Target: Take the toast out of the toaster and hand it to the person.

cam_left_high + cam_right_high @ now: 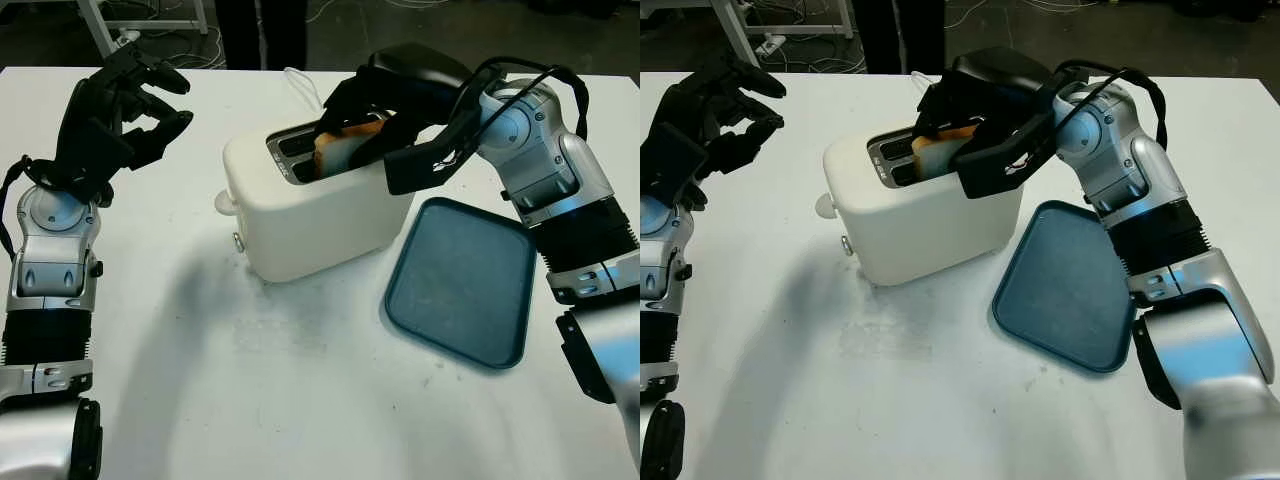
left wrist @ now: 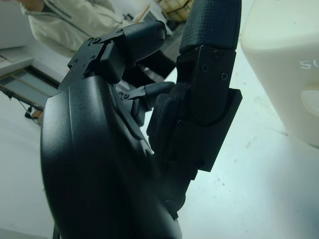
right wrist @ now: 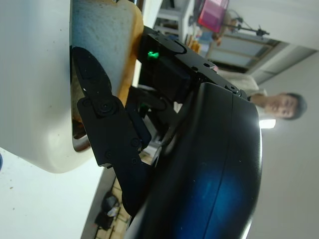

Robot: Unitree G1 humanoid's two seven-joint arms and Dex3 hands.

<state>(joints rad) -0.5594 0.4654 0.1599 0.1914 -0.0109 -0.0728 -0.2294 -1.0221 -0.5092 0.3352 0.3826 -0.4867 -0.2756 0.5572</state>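
A cream toaster stands mid-table with a slice of toast sticking up out of its near slot. My right hand reaches over the toaster from the right and has its fingers around the toast, not yet closed. In the right wrist view one black finger lies across the pale face of the toast, and the rest of the hand sits behind its crust. My left hand is raised above the table's far left, open and holding nothing, well clear of the toaster.
A dark blue tray lies on the white table just right of the toaster, under my right forearm. A person stands beyond the table's far edge, dark legs visible. Cables and a frame lie on the floor behind.
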